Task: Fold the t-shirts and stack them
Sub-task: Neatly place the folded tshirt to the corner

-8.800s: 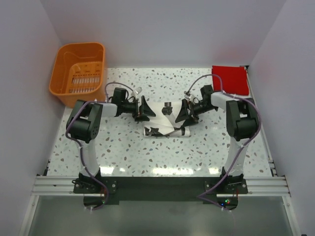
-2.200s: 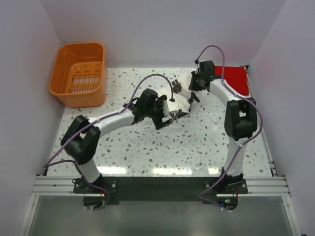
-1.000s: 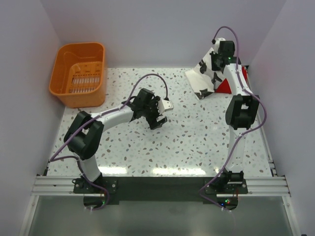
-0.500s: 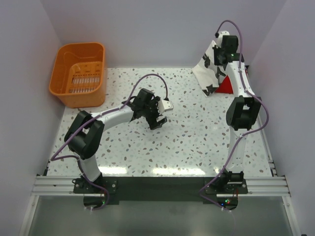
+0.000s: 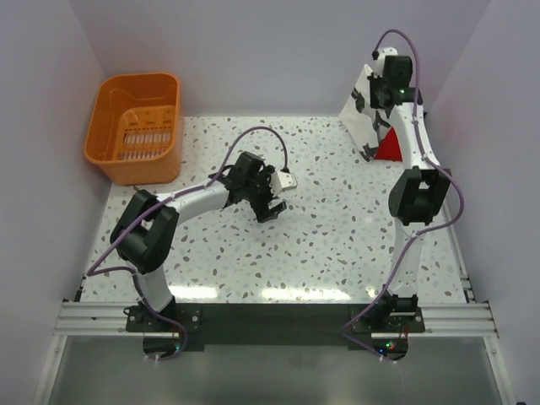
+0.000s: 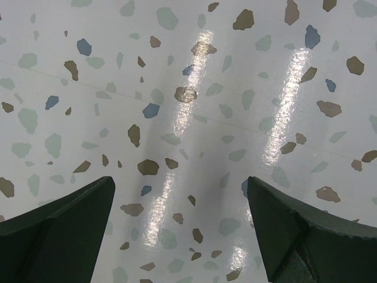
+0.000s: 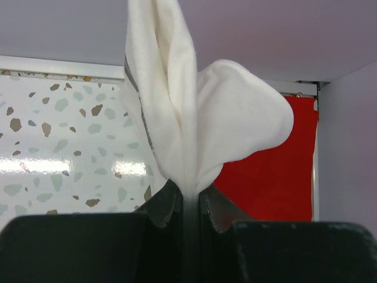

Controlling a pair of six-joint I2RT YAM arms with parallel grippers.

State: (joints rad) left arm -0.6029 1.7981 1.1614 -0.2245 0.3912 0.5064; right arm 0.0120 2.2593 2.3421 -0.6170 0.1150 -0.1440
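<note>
- red t-shirt [image 5: 389, 149]: mostly hidden behind the lifted cloth; flat, far right corner.
- cream-white t-shirt [image 7: 194, 112]: bunched, dark patches, held up in front of the red one.
- right gripper [image 7: 189, 203]: clamped on its fold.
- left gripper [image 6: 179, 227]: spread wide, holding nothing, over speckled table [image 6: 188, 88].

Seen from above, the red t-shirt [image 5: 389, 150] showed only as a small triangle. The rest was hidden behind the hanging cream-white t-shirt [image 5: 363, 122] and the right arm [image 5: 415, 135]. The dark patches [image 5: 359, 100] on the cream-white t-shirt were too small to make out.

In the right wrist view, the cream-white t-shirt ran off the top edge, and the tips of the right gripper [image 7: 188, 200] were buried in its fold.

In the left wrist view, the bottom edge cut off the left gripper [image 6: 181, 194], leaving only two dark finger ends.
</note>
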